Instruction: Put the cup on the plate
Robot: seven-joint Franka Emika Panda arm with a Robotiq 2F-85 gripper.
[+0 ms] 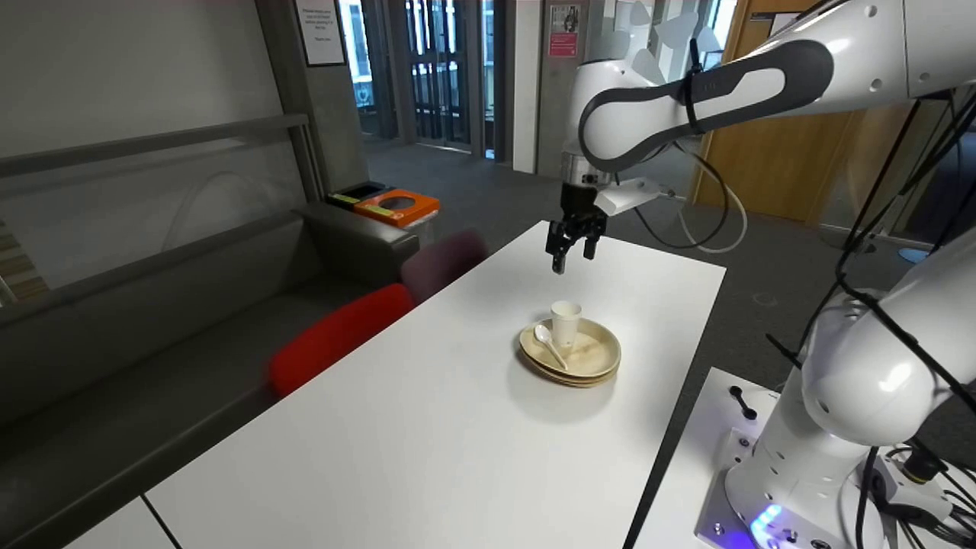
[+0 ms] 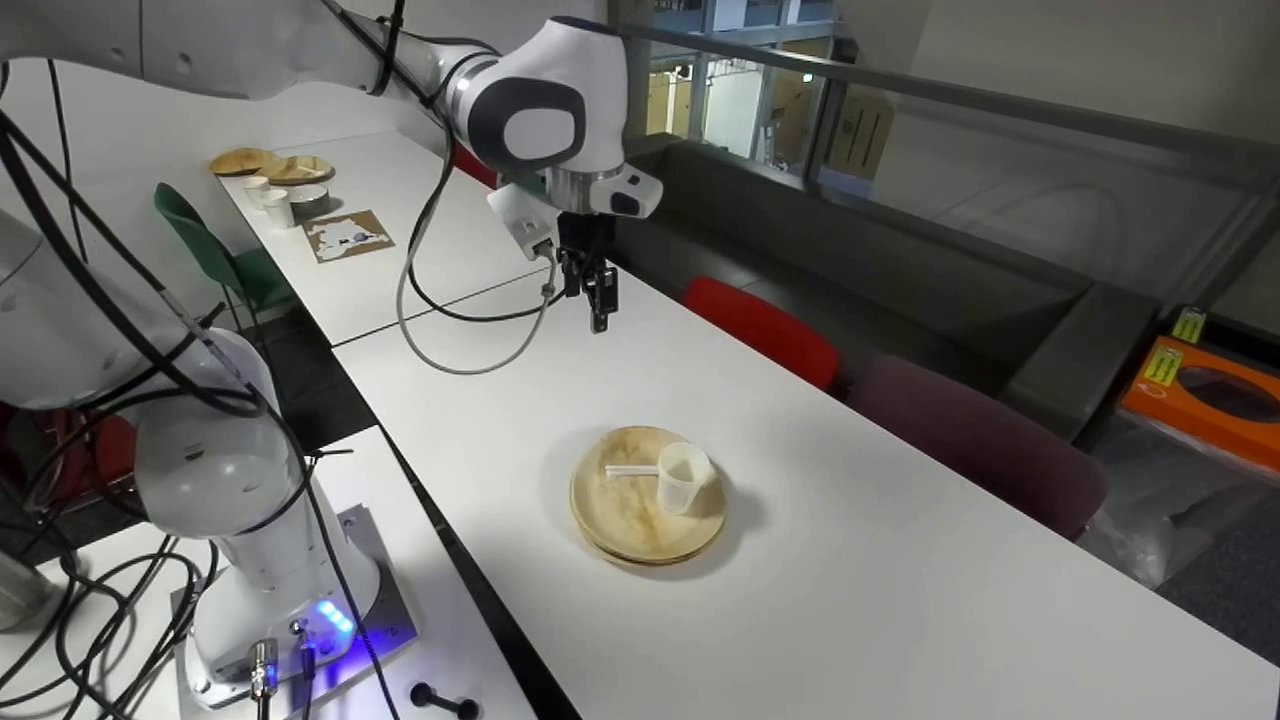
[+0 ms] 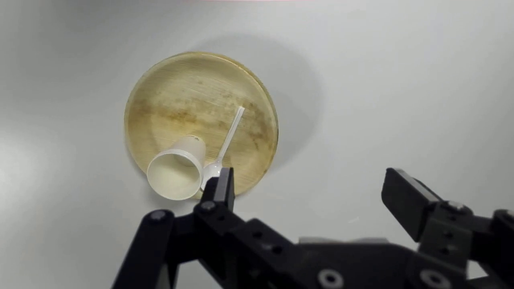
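The pale cup [image 1: 565,324] stands upright on the round tan plate [image 1: 598,352], towards one side of it. The cup [image 2: 680,480] and the plate [image 2: 625,525] also show in an exterior view. In the wrist view the cup [image 3: 176,172] and plate [image 3: 188,88] lie left of centre. The plate appears to be the top one of a small stack. My gripper [image 1: 574,261] is above the table, apart from cup and plate. In the wrist view my gripper [image 3: 308,176] is open with nothing between its fingers. Its left finger overlaps the plate's edge from that camera.
A white spoon [image 3: 231,136] lies on the plate beside the cup. A red chair [image 1: 343,332] and a purple chair [image 2: 975,440] stand along one table side, before a grey sofa. Other cups [image 2: 277,207], plates [image 2: 300,170] and a cardboard piece [image 2: 347,235] are on the far table.
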